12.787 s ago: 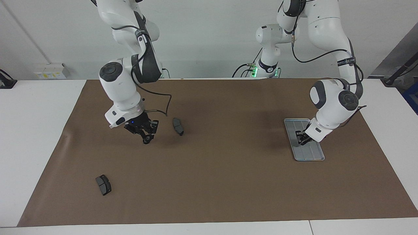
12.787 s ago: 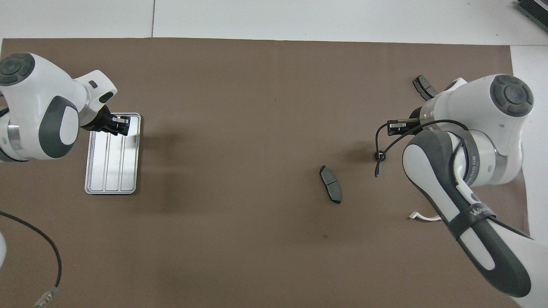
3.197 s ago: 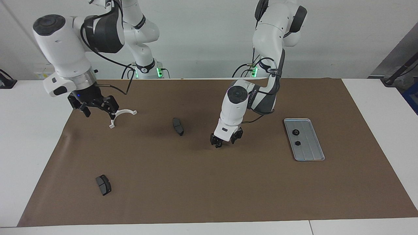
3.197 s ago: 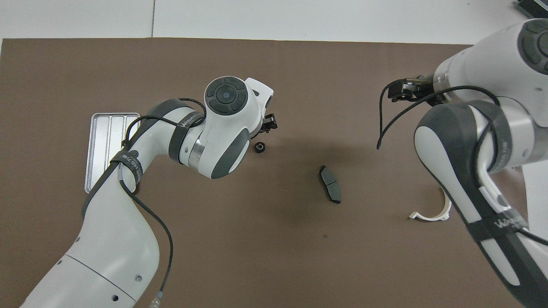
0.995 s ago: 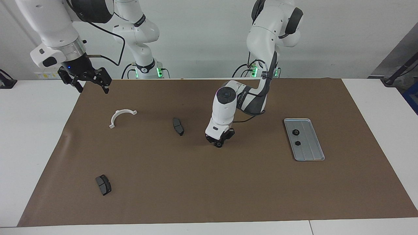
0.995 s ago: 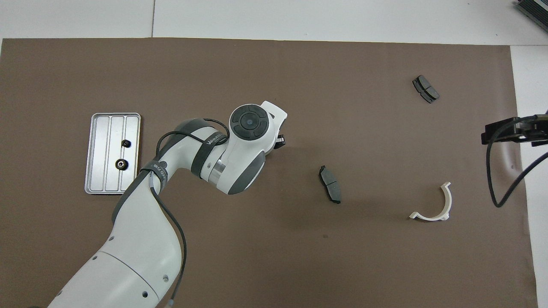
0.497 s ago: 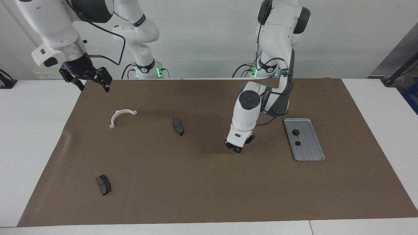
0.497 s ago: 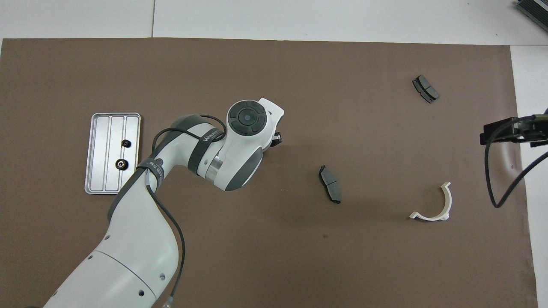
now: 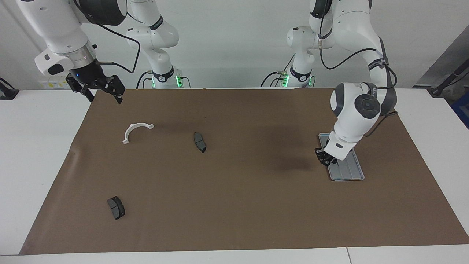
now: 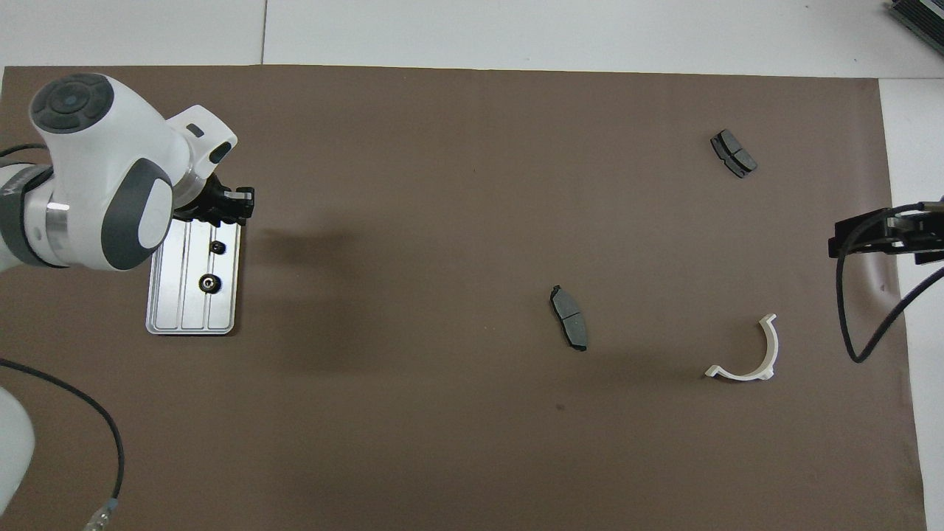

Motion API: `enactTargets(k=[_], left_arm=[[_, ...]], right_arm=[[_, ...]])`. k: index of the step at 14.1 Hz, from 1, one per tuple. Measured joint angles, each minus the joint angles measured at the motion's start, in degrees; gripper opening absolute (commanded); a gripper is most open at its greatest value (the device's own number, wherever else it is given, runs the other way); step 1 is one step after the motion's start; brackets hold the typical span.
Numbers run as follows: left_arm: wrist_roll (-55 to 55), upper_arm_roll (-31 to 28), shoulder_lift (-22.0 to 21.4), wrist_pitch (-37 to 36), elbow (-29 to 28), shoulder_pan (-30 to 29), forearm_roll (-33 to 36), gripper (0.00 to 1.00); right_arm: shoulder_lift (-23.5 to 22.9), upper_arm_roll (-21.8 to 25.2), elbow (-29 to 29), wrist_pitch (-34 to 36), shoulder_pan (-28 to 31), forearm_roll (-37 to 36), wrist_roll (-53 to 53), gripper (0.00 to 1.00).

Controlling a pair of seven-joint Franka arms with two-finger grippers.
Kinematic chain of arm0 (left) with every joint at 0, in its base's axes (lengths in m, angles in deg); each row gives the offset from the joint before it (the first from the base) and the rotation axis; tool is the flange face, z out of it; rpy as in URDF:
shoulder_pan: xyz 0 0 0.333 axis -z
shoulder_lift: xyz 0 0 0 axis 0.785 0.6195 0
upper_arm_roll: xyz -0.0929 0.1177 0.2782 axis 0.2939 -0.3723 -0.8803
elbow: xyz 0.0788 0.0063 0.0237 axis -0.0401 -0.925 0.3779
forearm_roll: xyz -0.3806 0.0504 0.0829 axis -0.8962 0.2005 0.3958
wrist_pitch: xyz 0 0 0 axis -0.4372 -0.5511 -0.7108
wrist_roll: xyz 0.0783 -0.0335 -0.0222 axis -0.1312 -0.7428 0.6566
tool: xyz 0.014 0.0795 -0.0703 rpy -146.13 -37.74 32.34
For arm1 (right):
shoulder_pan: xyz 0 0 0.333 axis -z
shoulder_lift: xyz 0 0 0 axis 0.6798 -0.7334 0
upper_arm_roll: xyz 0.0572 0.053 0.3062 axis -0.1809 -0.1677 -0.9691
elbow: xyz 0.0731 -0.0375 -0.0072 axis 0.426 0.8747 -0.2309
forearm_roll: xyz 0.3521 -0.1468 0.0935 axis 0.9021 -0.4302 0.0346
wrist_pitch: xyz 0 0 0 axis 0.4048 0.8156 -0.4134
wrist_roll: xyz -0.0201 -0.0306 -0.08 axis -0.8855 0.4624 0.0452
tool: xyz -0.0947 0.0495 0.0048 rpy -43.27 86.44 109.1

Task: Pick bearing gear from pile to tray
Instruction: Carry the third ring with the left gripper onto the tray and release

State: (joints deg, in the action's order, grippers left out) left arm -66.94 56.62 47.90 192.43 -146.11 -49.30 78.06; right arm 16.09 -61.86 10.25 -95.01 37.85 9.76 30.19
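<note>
The silver tray [image 9: 347, 169] lies on the brown mat at the left arm's end, and also shows in the overhead view [image 10: 184, 302]. Two small black gears [image 10: 216, 246] [image 10: 209, 282] lie in it. My left gripper [image 9: 325, 160] hangs over the tray's rim [image 10: 237, 206], shut on a small black bearing gear. The rest of the pile is spread out: a white half-ring bracket [image 9: 129, 131] [image 10: 737, 375] and two dark brake pads [image 9: 199, 142] [image 9: 116, 207]. My right gripper [image 9: 104, 96] is open and empty, raised over the mat's edge at the right arm's end.
The brown mat [image 9: 234, 205] covers most of the white table. One brake pad [image 10: 568, 318] lies near the mat's middle. The other [image 10: 733, 153] lies farther from the robots, toward the right arm's end. A loose cable [image 10: 848, 310] hangs from the right wrist.
My left gripper closed on a gear at the mat's middle and carried it to the tray's rim. The right arm lifted off the bracket earlier and now waits.
</note>
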Motion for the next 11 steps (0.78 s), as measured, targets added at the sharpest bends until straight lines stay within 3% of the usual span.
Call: enactTargets(k=[4,5,7,8,9,11], left_arm=[[-8.1,0.1,-1.3,8.3,-6.7,-6.4,0.0,0.00],[-8.5,0.1,-1.6,10.1,-8.5,-6.9,-0.1,0.14],[-8.6,0.2,-2.0,11.4,-10.3,-7.3,-0.1,0.77],[-8.7,0.3,-2.2,11.6,-10.6,-7.3,-0.1,0.95],[-8.7,0.3,-2.5,11.6,-10.6,-7.3,-0.1,1.00],[-8.7,0.4,-3.0,11.6,-10.6,-7.3,-0.1,1.00]], right_arm=[[0.0,0.0,0.0,0.0,-0.2,0.0,0.1,1.00],[0.0,0.0,0.0,0.0,-0.2,0.0,0.2,1.00],[0.0,-0.1,0.0,0.0,-0.2,0.0,0.2,1.00],[0.0,-0.1,0.0,0.0,-0.4,0.0,0.2,1.00],[0.0,-0.1,0.0,0.0,-0.5,0.0,0.2,1.00],[0.0,-0.2,0.0,0.0,-0.7,0.0,0.2,1.00]])
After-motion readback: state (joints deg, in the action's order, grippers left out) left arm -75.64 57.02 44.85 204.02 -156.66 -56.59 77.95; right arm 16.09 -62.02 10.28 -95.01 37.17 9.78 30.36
